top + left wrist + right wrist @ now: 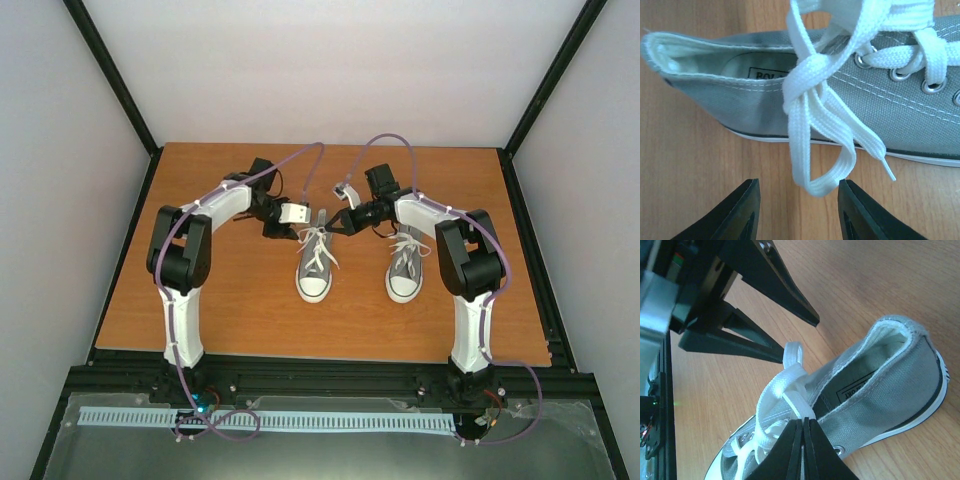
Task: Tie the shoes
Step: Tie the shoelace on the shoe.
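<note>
**Count.** The cell holds two arms, two sets of fingers, two shoes and one bench (200, 300). From left to right these are the left arm (185, 250), the left fingers (285, 231), the left shoe (314, 268), the right fingers (802, 429), the right shoe (405, 270) and the right arm (465, 255).

**Position.** Both shoes stand upright near the middle of the bench, side by side and apart, with their toe caps toward the arm bases. Both sets of fingers meet at the collar of the left shoe, one from each side.
- The left fingers stand apart and grip nothing. One lace loop (825, 182) lies between their tips.
- The right fingers are pressed fully together, with their tips against a lace strand (785, 390). Whether the strand is pinched between them cannot be told.
- The heel end of the right shoe is partly hidden under the right arm.

**Edges and room.** A black frame rail (330, 372) borders the near edge. Bare wood shows left of the left shoe, between the shoes, right of the right shoe and in front of the toe caps.

**Materials.**
- The bench is smooth orange-brown wood grain.
- The shoes are grey woven canvas with pale stitching, metal eyelets (900, 75) and white rubber soles.
- The laces (810, 100) are flat, white and woven.
- The fingers are black wedges that taper to a point.
</note>
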Robot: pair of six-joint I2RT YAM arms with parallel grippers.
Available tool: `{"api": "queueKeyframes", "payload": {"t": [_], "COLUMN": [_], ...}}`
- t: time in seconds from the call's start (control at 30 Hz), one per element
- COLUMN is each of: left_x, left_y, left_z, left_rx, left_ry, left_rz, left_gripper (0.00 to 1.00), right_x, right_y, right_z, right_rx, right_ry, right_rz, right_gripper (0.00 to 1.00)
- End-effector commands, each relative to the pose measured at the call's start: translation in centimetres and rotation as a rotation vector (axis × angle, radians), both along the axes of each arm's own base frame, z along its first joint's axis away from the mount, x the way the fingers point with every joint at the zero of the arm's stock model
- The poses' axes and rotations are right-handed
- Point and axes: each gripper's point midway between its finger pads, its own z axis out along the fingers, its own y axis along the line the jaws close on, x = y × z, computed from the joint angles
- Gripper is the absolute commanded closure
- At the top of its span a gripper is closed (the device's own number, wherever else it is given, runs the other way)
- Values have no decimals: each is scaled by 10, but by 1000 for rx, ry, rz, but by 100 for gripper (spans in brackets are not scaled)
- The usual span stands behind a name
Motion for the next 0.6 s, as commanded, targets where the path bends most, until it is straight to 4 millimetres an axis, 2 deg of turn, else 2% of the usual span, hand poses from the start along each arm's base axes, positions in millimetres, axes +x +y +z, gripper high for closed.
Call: {"api": "queueKeyframes", "payload": {"t": [0.0, 0.23, 0.4, 0.43, 0.57], "left_x": [-7, -14, -8, -7, -6], "left_y": [-7, -14, -8, -6, 3], "left_z": [-7, -17, -18, -16, -10], "left_rx": [-5, 9, 44, 48, 67], "left_ry": [35, 45, 32, 28, 25], "left_rz": [-31, -50, -26, -22, -16], "left_gripper": [54, 54, 95, 98, 99], "right_x": [0, 0, 0, -1, -4], "right_y": [1, 1, -5, -7, -13], "right_z": [20, 20, 21, 21, 20], "right_rx": [34, 36, 2, -5, -27], "right_ry": [-41, -41, -62, -64, -71], "right_rz": [4, 3, -17, -24, -49], "right_gripper": [97, 97, 97, 97, 97]}}
